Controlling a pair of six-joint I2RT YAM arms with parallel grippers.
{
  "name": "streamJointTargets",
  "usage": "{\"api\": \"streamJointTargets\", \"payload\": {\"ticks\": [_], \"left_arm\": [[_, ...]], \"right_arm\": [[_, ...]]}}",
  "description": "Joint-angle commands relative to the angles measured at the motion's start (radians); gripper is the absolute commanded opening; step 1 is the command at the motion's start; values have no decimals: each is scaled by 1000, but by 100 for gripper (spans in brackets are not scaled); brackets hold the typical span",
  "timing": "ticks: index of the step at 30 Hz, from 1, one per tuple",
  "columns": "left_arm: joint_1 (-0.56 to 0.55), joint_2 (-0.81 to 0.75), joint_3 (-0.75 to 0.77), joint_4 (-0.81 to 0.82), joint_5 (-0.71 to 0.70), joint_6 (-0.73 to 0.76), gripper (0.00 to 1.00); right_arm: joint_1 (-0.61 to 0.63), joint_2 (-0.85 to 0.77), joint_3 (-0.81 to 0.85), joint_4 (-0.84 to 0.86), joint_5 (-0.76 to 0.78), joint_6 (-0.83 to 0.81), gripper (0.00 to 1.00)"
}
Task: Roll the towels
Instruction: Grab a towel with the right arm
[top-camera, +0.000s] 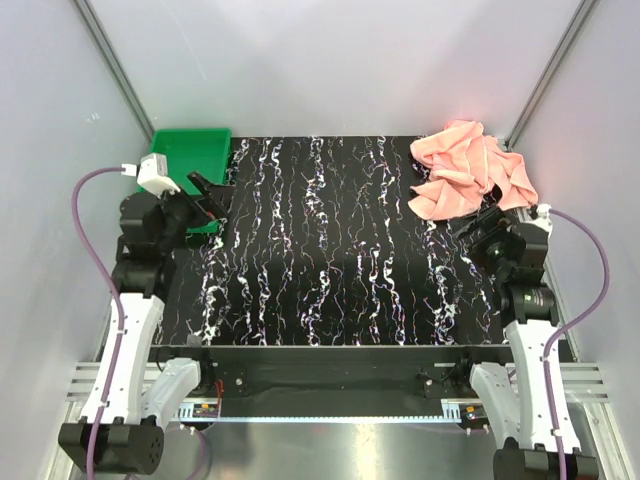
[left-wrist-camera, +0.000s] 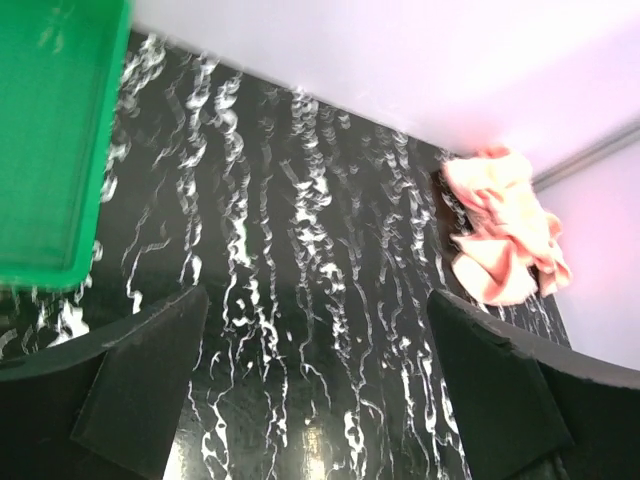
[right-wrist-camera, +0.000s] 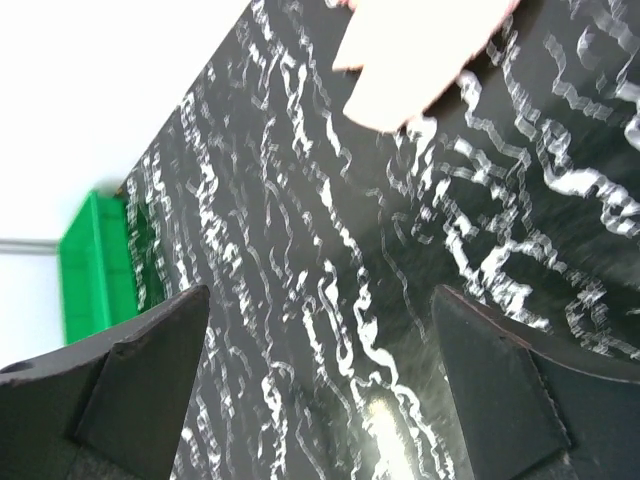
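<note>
At the surface's far right corner, the towels lie heaped together.
Left end effector and right end effector gape empty; one pinch might drag both.

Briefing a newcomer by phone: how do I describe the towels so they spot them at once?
Look at the black, white-veined table. At its far right corner lie the towels, a crumpled salmon-pink heap. Nothing else is soft or pink; the opposite far corner holds a hard green tray.
</note>
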Motion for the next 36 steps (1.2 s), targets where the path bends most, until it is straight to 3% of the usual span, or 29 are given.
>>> {"api": "streamJointTargets", "payload": {"ticks": [1,2,4,8,14,20,25,31,36], "left_arm": [[3,15,141,-148,222,148,99],[3,21,154,-167,261,178,99],[-5,19,157,-207,191,171,99],[-16,-8,76,-218,-68,164,99],[-37,-53,59,-259,-271,194,99],[-37,-16,74,-271,-170,199,99],[-37,-19,69,-274,-176,197,99],[-37,-8,69,-273,-161,197,99],[-37,7,79,-288,-162,203,99]], "right_arm": [[1,84,124,8,95,-92,100],[3,167,151,17,124,-100,100],[1,269,258,31,130,-115,100],[-2,604,467,-3,164,-155,100],[-37,1013,852,-147,196,-223,100],[-95,1234,1023,-129,148,-183,98],[-97,1415,1196,-172,175,-219,98],[-97,1536,1303,-164,130,-226,95],[-97,1561,1293,-130,106,-192,90]]}}
